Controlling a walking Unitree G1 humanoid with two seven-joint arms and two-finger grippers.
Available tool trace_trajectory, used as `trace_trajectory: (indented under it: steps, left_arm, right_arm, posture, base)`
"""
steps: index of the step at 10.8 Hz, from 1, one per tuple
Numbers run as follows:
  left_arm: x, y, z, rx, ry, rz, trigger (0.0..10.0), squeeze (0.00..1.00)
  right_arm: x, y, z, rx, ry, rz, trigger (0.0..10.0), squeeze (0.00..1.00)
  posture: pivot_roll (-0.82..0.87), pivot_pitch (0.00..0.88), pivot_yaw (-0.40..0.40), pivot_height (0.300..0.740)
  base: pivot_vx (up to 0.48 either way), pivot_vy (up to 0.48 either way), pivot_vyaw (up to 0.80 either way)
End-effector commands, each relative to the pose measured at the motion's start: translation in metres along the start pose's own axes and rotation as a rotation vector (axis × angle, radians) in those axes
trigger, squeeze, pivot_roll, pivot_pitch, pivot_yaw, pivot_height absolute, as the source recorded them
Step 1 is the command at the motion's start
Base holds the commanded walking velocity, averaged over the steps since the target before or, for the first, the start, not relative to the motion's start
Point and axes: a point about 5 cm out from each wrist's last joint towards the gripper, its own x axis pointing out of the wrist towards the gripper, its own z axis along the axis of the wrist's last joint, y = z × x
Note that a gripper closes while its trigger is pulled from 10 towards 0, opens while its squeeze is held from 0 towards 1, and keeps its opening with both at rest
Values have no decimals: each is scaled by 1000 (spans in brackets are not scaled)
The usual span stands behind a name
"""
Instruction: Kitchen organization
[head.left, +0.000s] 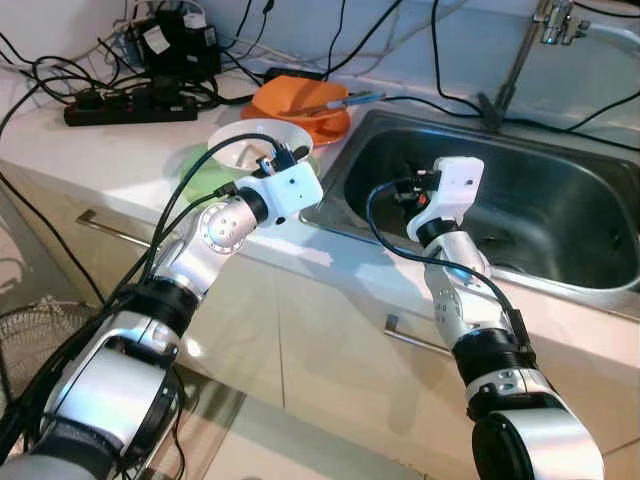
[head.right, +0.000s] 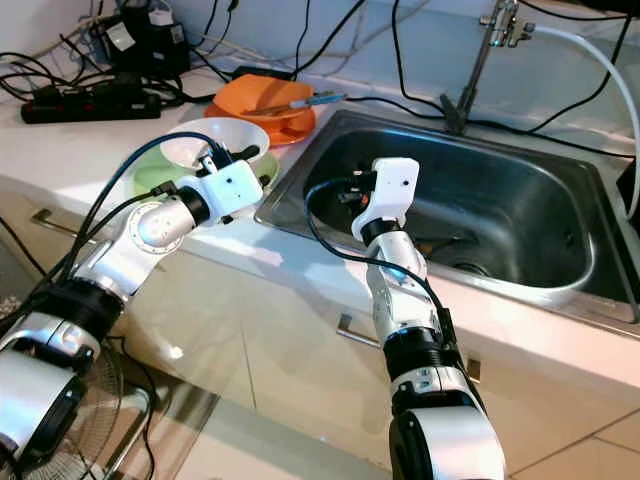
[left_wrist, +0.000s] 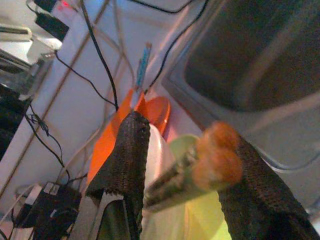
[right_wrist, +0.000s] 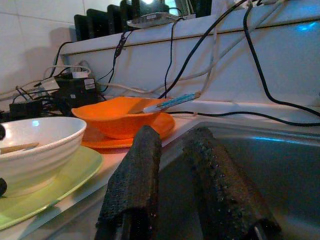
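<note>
My left gripper (left_wrist: 185, 142) is open around a pair of chopsticks (left_wrist: 200, 167) with orange ends, not holding them. It hovers over the rim of a white bowl (head.left: 245, 140) that stands on a green plate (head.left: 200, 178) on the counter. Behind them an orange bowl (head.left: 300, 98) sits on an orange plate (head.left: 325, 127), with a blue-handled utensil (head.left: 352, 100) lying across it. My right gripper (right_wrist: 172, 150) is over the left side of the steel sink (head.left: 560, 200), its fingers a little apart with nothing between them.
A black power strip (head.left: 130, 108) and a tangle of cables lie at the back left of the counter. The faucet (head.left: 520, 55) rises behind the sink. Cabinet fronts with handles (head.left: 415, 340) are below the counter edge. A fan (head.left: 35, 330) stands on the floor at left.
</note>
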Motion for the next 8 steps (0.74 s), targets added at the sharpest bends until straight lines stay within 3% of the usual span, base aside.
trace_trajectory:
  steps: [1,8]
  left_arm:
    - [4,2,5,35,-6,1,0,0]
    - [6,20,13,101,-50,88,0,0]
  right_arm:
    - [-1,-4,2,0,-9,-14,10000,0]
    - [1,-2,2,2,-7,-11,10000,0]
  posture:
    - [191,0,-20,740]
    - [200,0,-23,740]
  base:
    - [0,0,0]
    - [0,0,0]
